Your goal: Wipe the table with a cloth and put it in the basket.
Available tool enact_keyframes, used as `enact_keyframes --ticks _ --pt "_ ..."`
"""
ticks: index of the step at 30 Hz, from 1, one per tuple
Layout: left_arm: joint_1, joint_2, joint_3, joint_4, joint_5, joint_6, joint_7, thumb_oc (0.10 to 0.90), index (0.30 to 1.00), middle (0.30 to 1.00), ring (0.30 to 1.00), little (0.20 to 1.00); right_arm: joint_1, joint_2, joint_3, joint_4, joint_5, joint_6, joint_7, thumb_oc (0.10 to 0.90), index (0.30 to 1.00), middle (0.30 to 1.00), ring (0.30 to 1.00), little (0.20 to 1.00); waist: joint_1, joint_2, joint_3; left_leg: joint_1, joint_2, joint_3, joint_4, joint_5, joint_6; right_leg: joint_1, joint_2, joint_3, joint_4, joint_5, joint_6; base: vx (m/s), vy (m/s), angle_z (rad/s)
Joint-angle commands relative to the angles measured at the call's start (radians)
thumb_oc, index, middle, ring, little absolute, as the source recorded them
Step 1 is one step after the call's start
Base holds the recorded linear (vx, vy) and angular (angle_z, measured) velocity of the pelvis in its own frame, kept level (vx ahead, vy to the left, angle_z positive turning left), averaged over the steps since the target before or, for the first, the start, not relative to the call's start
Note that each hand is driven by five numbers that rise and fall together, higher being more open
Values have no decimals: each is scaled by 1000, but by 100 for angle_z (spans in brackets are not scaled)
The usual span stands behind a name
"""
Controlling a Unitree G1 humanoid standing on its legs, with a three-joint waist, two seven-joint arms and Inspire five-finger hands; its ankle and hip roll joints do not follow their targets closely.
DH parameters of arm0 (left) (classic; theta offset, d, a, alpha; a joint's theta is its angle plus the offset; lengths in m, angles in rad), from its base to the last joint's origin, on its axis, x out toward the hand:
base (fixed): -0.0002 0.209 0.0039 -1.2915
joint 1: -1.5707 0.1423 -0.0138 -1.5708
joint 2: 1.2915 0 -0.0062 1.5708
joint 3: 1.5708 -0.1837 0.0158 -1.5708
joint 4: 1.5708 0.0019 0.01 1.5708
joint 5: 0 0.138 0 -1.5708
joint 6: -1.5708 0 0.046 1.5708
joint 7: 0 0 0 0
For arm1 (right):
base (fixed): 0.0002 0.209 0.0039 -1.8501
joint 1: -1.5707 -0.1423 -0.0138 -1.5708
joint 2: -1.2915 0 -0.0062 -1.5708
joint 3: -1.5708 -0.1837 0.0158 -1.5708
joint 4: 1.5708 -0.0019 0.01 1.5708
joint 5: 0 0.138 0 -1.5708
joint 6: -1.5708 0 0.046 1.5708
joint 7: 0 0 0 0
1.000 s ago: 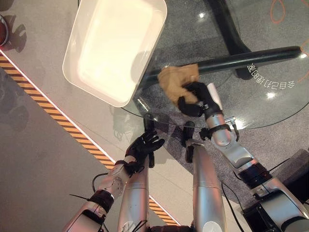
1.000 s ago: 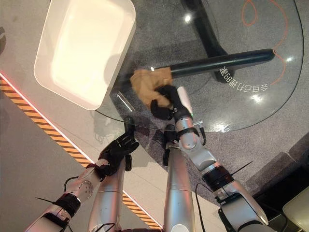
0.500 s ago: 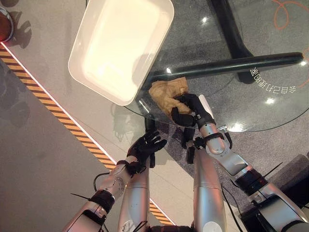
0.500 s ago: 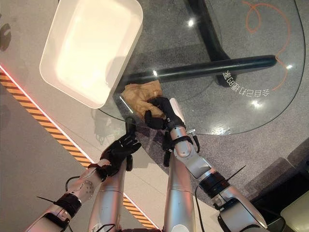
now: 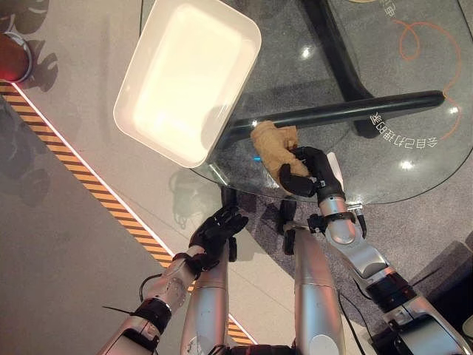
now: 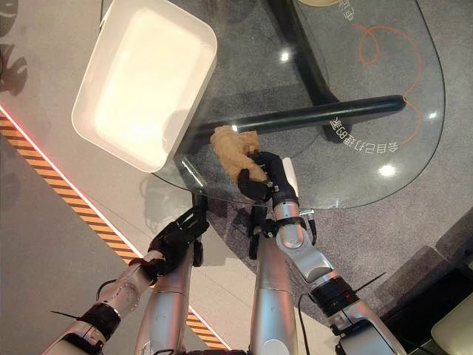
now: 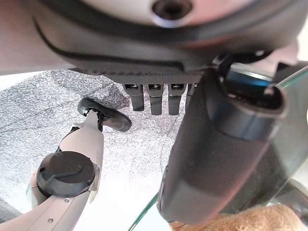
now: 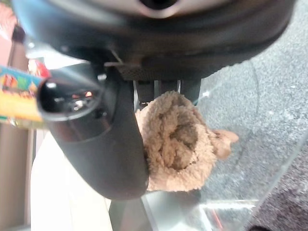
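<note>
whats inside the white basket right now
Nothing: the white basket shows a bare pale bottom. The tan cloth is on the glass table, bunched in the right hand.

cloth (image 5: 271, 146) dragged by right hand (image 5: 312, 171), back from table (image 5: 414, 185) edge

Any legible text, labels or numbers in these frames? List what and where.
White characters on the glass table: appear reversed, not legible.
More white print at the table's far edge: cut off, unreadable.
Colourful strip in the right wrist view: blurred, no readable text.
</note>
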Motion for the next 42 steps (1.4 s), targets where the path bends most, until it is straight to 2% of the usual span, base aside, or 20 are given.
enact_keyframes --ticks 1,10,14,16,21,22,25,30,37,42 --pt "196 -7 5 -26 12 53 -77 800 900 900 900 900 5 -5 -54 -213 17 -136 -1 100 300 300 300 200 13 -17 -18 78 -80 51 135 -145 74 105 83 58 -271 183 21 0 0 0" --pt "270 24 46 -92 6 61 -157 800 900 900 900 900 67 -25 -111 -236 44 -138 33 100 300 300 300 200 25 -20 -18 254 -75 48 79 -152 68 288 71 50 -329 166 24 -7 -12 -1" --pt "294 41 50 -183 -39 97 -176 800 900 900 900 900 97 -32 -128 -256 64 -145 40 100 300 300 300 200 29 -21 -18 320 -74 47 58 -154 68 356 68 49 -345 159 26 0 0 0" --pt "306 46 53 -231 -86 138 -196 800 900 900 900 900 115 -32 -136 -269 72 -152 47 100 300 300 300 200 29 -23 -18 354 -73 46 44 -154 68 389 67 49 -357 157 28 0 0 0" --pt "324 63 49 -284 -101 159 -235 800 900 900 900 900 145 -34 -146 -289 77 -177 55 100 300 300 300 200 30 -26 -23 396 -73 45 24 -151 68 434 66 49 -379 160 30 0 0 0" --pt "341 68 62 -323 -138 180 -267 800 900 900 900 900 164 -43 -156 -318 101 -181 63 100 300 300 300 200 29 -29 -33 411 -69 49 18 -153 69 454 68 49 -389 156 28 0 0 0" --pt "354 78 72 -394 -188 193 -291 800 900 900 900 900 192 -52 -167 -358 154 -202 89 100 300 300 300 200 29 -32 -41 419 -66 50 18 -156 70 469 70 49 -396 153 26 34 -6 -2" --pt "346 95 63 -504 -220 156 -346 800 900 900 900 900 218 -54 -159 -432 286 -263 206 100 300 300 300 200 28 -40 -41 418 -65 54 23 -159 77 473 74 54 -400 153 23 0 0 0" --pt "274 117 35 -629 -284 126 -328 800 900 900 900 900 208 -58 -145 -472 380 -349 266 100 300 300 300 200 19 -53 -29 397 -63 70 43 -158 82 457 83 64 -394 159 19 0 0 0" --pt "246 113 53 -660 -353 135 -306 800 900 900 900 900 200 -59 -169 -506 462 -376 331 100 300 300 300 200 13 -64 -23 378 -58 79 59 -157 82 448 87 68 -391 163 17 0 0 0"
